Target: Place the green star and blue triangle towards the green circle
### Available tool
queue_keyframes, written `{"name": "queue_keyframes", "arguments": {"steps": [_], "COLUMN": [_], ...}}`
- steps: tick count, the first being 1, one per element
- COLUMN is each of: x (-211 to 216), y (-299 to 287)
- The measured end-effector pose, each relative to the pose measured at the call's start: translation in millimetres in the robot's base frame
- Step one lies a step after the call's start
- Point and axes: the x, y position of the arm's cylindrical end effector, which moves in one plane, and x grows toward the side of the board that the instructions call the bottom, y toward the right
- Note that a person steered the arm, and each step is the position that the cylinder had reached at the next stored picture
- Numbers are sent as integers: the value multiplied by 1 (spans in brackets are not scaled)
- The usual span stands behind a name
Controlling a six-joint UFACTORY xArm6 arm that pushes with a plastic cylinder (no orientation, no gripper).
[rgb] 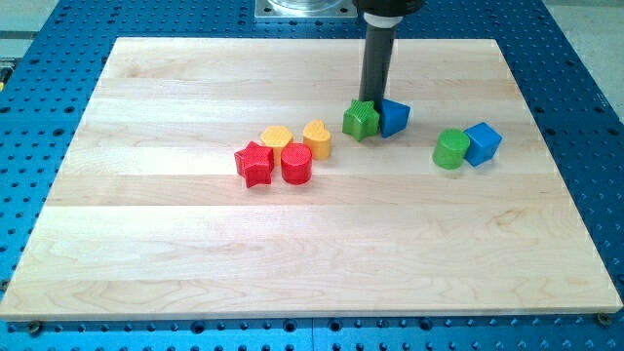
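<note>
The green star (360, 120) sits right of the board's middle, touching the blue triangle (394, 116) on its right. The green circle (450, 149) stands further toward the view's right and a little lower, touching a blue cube (483, 142) on its right. My tip (373, 100) is at the upper edge of the star and triangle pair, just behind where they meet. The rod rises straight up to the view's top.
A red star (253, 163), a red cylinder (296, 164), a yellow hexagon (277, 140) and a yellow heart (317, 138) cluster left of the green star. The wooden board (195, 263) lies on a blue perforated table.
</note>
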Motion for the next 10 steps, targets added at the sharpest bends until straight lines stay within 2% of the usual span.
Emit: {"name": "queue_keyframes", "arguments": {"steps": [1,2,4,5,6,7,9,10], "x": [-15,8,16,16,16,35,44,38], "y": [-38,-65,23,36,-1,-15,40,30]}}
